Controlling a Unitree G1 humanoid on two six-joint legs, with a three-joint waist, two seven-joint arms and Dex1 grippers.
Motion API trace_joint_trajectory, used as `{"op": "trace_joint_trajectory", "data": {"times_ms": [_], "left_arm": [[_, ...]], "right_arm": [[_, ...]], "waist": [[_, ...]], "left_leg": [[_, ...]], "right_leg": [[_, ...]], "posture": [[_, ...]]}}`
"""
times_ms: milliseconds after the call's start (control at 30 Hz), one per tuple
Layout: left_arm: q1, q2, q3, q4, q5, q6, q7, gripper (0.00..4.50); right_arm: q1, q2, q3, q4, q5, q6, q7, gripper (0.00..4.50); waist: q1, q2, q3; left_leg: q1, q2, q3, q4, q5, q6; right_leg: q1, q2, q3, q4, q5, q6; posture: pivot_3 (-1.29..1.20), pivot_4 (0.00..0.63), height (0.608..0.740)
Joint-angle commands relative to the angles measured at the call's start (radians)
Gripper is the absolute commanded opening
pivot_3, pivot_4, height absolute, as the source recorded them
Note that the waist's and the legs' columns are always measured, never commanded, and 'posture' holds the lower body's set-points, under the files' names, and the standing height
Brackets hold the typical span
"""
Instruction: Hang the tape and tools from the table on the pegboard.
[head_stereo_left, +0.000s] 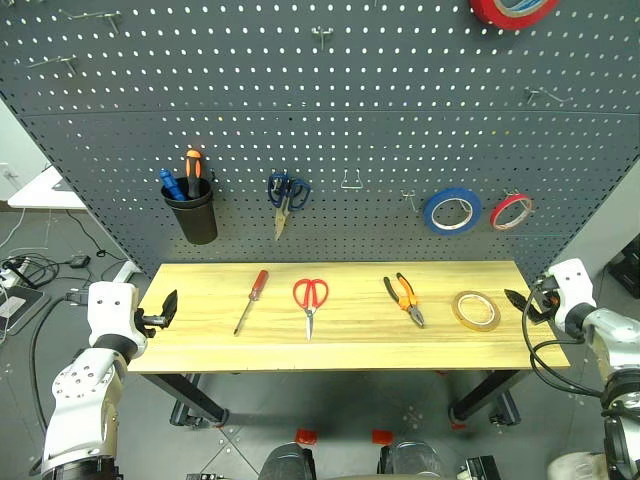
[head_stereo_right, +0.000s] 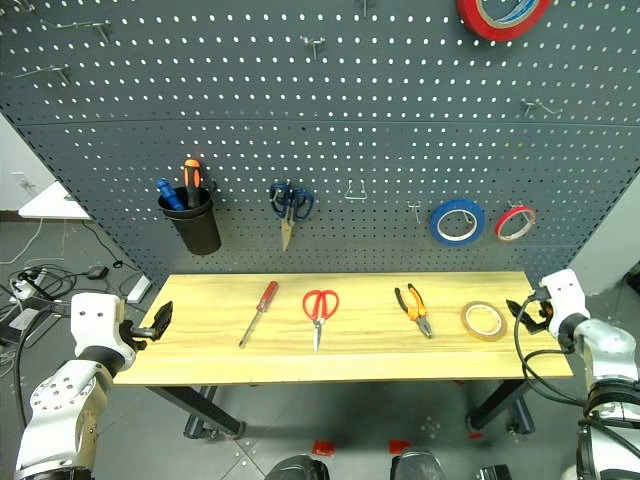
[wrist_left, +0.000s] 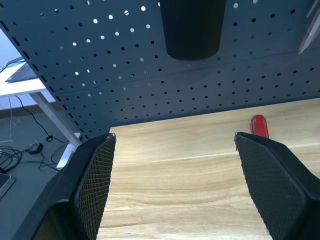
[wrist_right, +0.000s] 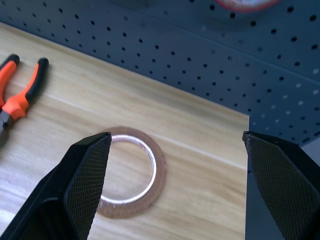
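On the light-wood table (head_stereo_left: 340, 350) lie, from left to right, a red-handled screwdriver (head_stereo_left: 251, 300), red-handled scissors (head_stereo_left: 310, 298), orange-and-black pliers (head_stereo_left: 404, 298) and the yellow-tan tape ring (head_stereo_left: 476, 310). The dark grey pegboard (head_stereo_left: 350, 120) rises behind them. My left gripper (head_stereo_left: 168, 308) hovers open at the table's left end, well short of the screwdriver's handle (wrist_left: 259, 126). At the right end my right gripper (head_stereo_left: 520, 302) is open too, pointing at the tape (wrist_right: 157, 165), with the pliers (wrist_right: 22, 95) beyond it. Neither gripper holds anything.
On the pegboard hang a black cup (head_stereo_left: 192, 212) with two screwdrivers, blue-handled scissors (head_stereo_left: 286, 192), a blue tape roll (head_stereo_left: 451, 211), a thin red roll (head_stereo_left: 511, 211) and a big red roll (head_stereo_left: 512, 10) at the top. Bare hooks (head_stereo_left: 351, 182) sit between them.
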Motion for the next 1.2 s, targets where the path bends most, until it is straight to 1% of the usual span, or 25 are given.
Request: {"op": "trace_joint_trajectory", "data": {"times_ms": [33,167,267,300,367,400,467,500,533,567,633,667,700,733,767,800,900,1000,1133,1200], "left_arm": [[-0.006,0.019,-0.010,-0.020,0.025,-0.040,-0.006,4.00],[-0.001,0.022,-0.016,-0.021,0.053,-0.023,0.006,4.00],[0.005,0.018,-0.011,-0.034,0.049,-0.007,0.000,4.00],[0.007,0.017,-0.010,-0.048,0.045,-0.001,-0.005,4.00],[0.019,0.032,-0.033,-0.084,0.058,0.014,-0.030,4.00],[0.025,0.042,-0.053,-0.104,0.072,0.023,-0.043,4.00],[0.024,0.050,-0.084,-0.141,0.082,0.049,-0.056,4.00],[0.011,0.054,-0.110,-0.157,0.087,0.074,-0.064,4.00],[-0.004,0.057,-0.134,-0.177,0.084,0.101,-0.078,4.00],[-0.027,0.059,-0.165,-0.197,0.078,0.131,-0.097,4.00],[-0.061,0.071,-0.223,-0.235,0.073,0.160,-0.145,4.00],[-0.076,0.077,-0.251,-0.248,0.076,0.164,-0.169,4.00],[-0.088,0.088,-0.284,-0.273,0.071,0.173,-0.207,4.00],[-0.118,0.093,-0.340,-0.288,0.079,0.178,-0.246,4.00],[-0.145,0.096,-0.387,-0.301,0.076,0.184,-0.287,4.00],[-0.170,0.099,-0.423,-0.310,0.069,0.192,-0.321,4.00],[-0.257,0.087,-0.498,-0.306,0.058,0.229,-0.381,4.00],[-0.334,0.066,-0.554,-0.289,0.030,0.257,-0.446,4.00],[-0.407,0.033,-0.626,-0.261,0.055,0.213,-0.495,4.00],[-0.423,0.027,-0.664,-0.251,0.072,0.179,-0.525,4.00]], "right_arm": [[-0.035,-0.007,-0.015,-0.012,0.005,-0.031,-0.004,4.50],[-0.027,-0.002,-0.004,-0.023,-0.001,-0.035,0.008,4.50],[-0.004,0.000,0.006,-0.062,0.005,-0.023,0.046,4.50],[0.009,-0.001,0.011,-0.087,0.008,-0.018,0.069,4.50],[0.048,-0.002,0.022,-0.168,0.016,0.013,0.107,4.50],[0.078,-0.007,0.035,-0.223,0.013,0.032,0.128,4.50],[0.137,-0.017,0.054,-0.326,0.001,0.059,0.146,4.50],[0.161,-0.018,0.061,-0.377,-0.013,0.084,0.128,4.50],[0.180,-0.017,0.064,-0.427,-0.017,0.128,0.114,4.50],[0.195,-0.014,0.065,-0.477,-0.012,0.166,0.108,4.50],[0.213,-0.008,0.065,-0.564,0.000,0.241,0.096,4.50],[0.217,-0.005,0.065,-0.595,0.001,0.270,0.087,4.50],[0.220,-0.010,0.077,-0.634,-0.012,0.324,0.078,4.50],[0.206,-0.004,0.088,-0.655,-0.015,0.380,0.070,4.50],[0.193,-0.003,0.102,-0.669,-0.023,0.426,0.068,4.50],[0.180,-0.003,0.115,-0.681,-0.028,0.461,0.071,4.50],[0.115,0.004,0.153,-0.652,-0.043,0.533,0.074,4.50],[0.030,0.015,0.193,-0.564,-0.070,0.561,0.072,4.50],[-0.105,0.040,0.255,-0.380,-0.129,0.533,0.059,4.50],[-0.187,0.060,0.284,-0.248,-0.171,0.501,0.037,4.50]], "waist": [[0.000,0.000,0.000],[0.000,0.000,0.000],[0.000,0.000,0.003],[0.000,0.000,0.007],[0.001,-0.001,0.015],[0.001,-0.002,0.027],[0.004,-0.003,0.045],[0.007,-0.001,0.054],[0.011,-0.001,0.065],[0.019,0.000,0.080],[0.027,0.001,0.097],[0.029,-0.001,0.106],[0.030,-0.002,0.116],[0.031,-0.005,0.134],[0.031,-0.006,0.144],[0.031,-0.008,0.155],[0.027,-0.010,0.187],[0.022,-0.012,0.214],[0.021,-0.015,0.239],[0.021,-0.015,0.245]], "left_leg": [[0.000,0.000,0.000,0.000,0.000,0.000],[0.000,0.000,0.000,0.000,0.000,0.000],[0.000,0.000,0.000,0.000,0.000,0.000],[0.000,0.000,0.000,0.000,0.000,0.000],[0.000,0.001,0.000,0.000,0.000,0.000],[0.001,0.001,-0.001,0.000,0.000,0.000],[0.001,0.001,-0.001,0.000,-0.003,-0.006],[0.000,0.001,-0.001,0.000,-0.003,-0.006],[0.000,0.001,-0.001,0.000,-0.003,-0.005],[0.000,0.001,0.000,0.000,-0.003,-0.005],[-0.003,0.001,0.002,0.000,-0.002,-0.004],[-0.004,0.001,0.004,0.000,0.000,0.000],[-0.004,0.001,0.007,0.000,0.000,0.000],[-0.005,0.001,0.009,0.000,0.000,0.000],[-0.003,0.002,0.011,-0.001,0.000,0.000],[-0.004,0.003,0.012,-0.001,0.000,0.000],[-0.004,0.004,0.019,-0.001,-0.001,0.002],[-0.007,0.004,0.022,-0.001,-0.001,0.003],[-0.010,0.004,0.024,-0.001,0.001,-0.001],[-0.011,0.004,0.025,-0.001,0.001,-0.001]], "right_leg": [[0.000,0.000,0.000,0.000,0.000,0.000],[0.000,0.000,0.000,0.000,0.000,0.000],[0.000,0.000,0.001,0.000,0.000,0.000],[0.000,0.000,0.001,0.000,0.000,0.000],[0.000,0.000,0.001,0.000,0.000,0.000],[0.000,0.000,0.001,0.000,0.000,0.000],[-0.003,0.000,0.001,0.000,-0.001,-0.001],[-0.003,0.000,0.002,0.000,-0.001,-0.001],[-0.003,0.000,0.002,0.000,-0.001,-0.001],[-0.004,0.000,0.002,0.000,-0.001,-0.001],[-0.008,0.000,0.005,0.002,-0.001,-0.001],[-0.009,0.000,0.009,0.004,-0.001,-0.001],[-0.011,0.000,0.012,0.005,-0.001,-0.001],[-0.013,0.001,0.014,0.006,-0.001,-0.001],[-0.012,0.002,0.017,0.006,0.000,-0.001],[-0.014,0.002,0.017,0.005,0.000,-0.001],[-0.017,0.003,0.023,0.005,0.003,-0.003],[-0.021,0.003,0.025,0.006,0.004,-0.003],[-0.025,0.003,0.026,0.006,0.003,-0.001],[-0.026,0.003,0.026,0.006,0.003,0.000]], "posture": [[-0.13,0.011,0.740],[-0.12,0.017,0.740],[-0.13,0.038,0.740],[-0.13,0.042,0.740],[-0.14,0.071,0.740],[-0.15,0.095,0.740],[-0.16,0.121,0.740],[-0.16,0.131,0.740],[-0.17,0.157,0.740],[-0.17,0.167,0.740],[-0.18,0.198,0.740],[-0.18,0.198,0.740],[-0.20,0.235,0.740],[-0.21,0.251,0.740],[-0.21,0.263,0.740],[-0.22,0.280,0.740],[-0.22,0.310,0.740],[-0.22,0.325,0.740],[-0.22,0.339,0.740],[-0.22,0.344,0.740]]}}
